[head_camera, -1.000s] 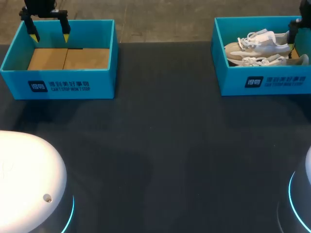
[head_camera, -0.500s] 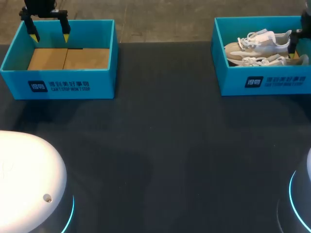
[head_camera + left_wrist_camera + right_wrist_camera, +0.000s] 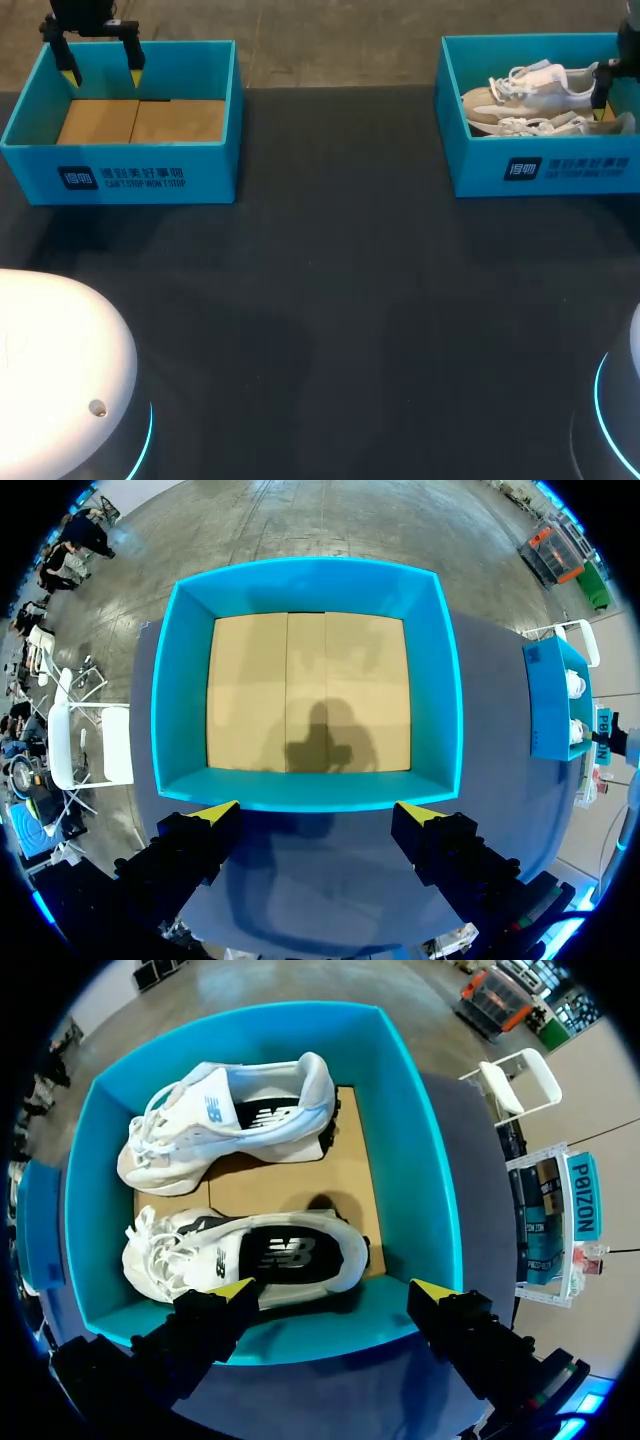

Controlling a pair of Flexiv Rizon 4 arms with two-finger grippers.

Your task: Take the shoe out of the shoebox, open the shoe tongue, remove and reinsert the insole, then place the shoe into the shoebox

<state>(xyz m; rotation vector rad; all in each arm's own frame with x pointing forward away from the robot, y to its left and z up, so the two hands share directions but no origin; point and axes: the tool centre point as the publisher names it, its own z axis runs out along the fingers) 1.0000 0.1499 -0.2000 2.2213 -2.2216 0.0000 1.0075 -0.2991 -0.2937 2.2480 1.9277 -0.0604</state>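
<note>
Shoe [image 3: 180, 1250] insole [image 3: 290, 1256] shows from right wrist only.

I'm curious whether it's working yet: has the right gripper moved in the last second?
Yes. The right gripper has dropped lower against the shoebox back wall, toward the shoes.

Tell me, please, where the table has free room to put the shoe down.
The dark table between the left shoebox and the right shoebox is bare. The left shoebox's cardboard floor is also free. The right shoebox is crowded: two shoes cover most of its floor.
</note>
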